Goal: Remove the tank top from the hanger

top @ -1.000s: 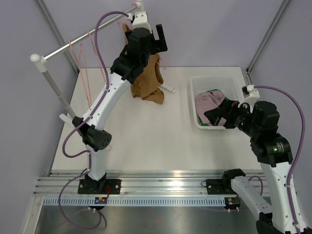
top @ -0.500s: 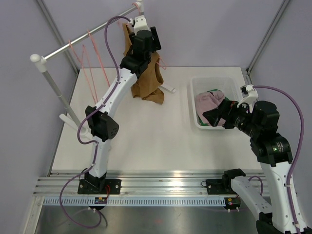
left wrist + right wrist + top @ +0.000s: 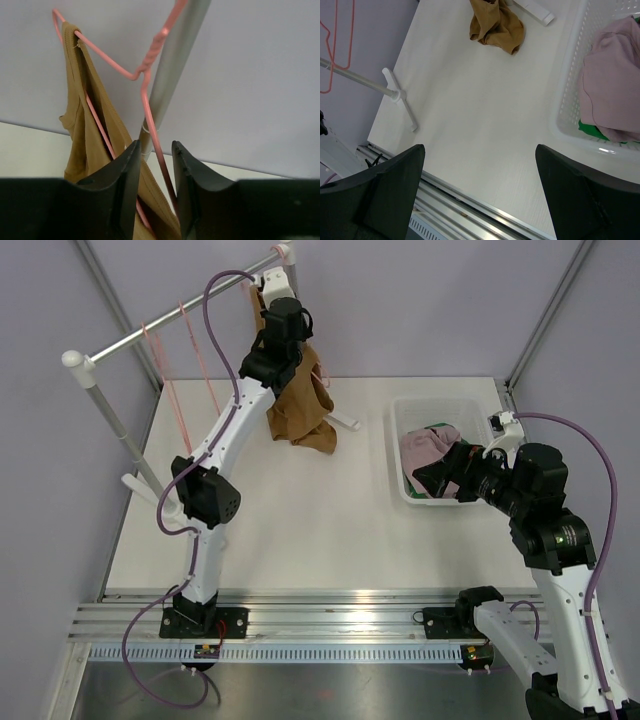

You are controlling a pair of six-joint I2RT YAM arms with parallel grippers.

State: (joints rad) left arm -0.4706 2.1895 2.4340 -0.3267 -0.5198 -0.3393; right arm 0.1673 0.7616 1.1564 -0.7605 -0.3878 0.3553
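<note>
The left arm has moved sideways and slightly down by the rail, and its left end effector has narrowed from a wide spread. The fingers now stand close on either side of the pink hanger wire and the brown tank top; we cannot tell whether they already pinch them. The tank top hangs on the hanger from the rail above the table's far edge, its lower end bunched on the table there. The right end effector is spread wide, hovering beside the white basket at the far right corner, which holds a pink garment.
</note>
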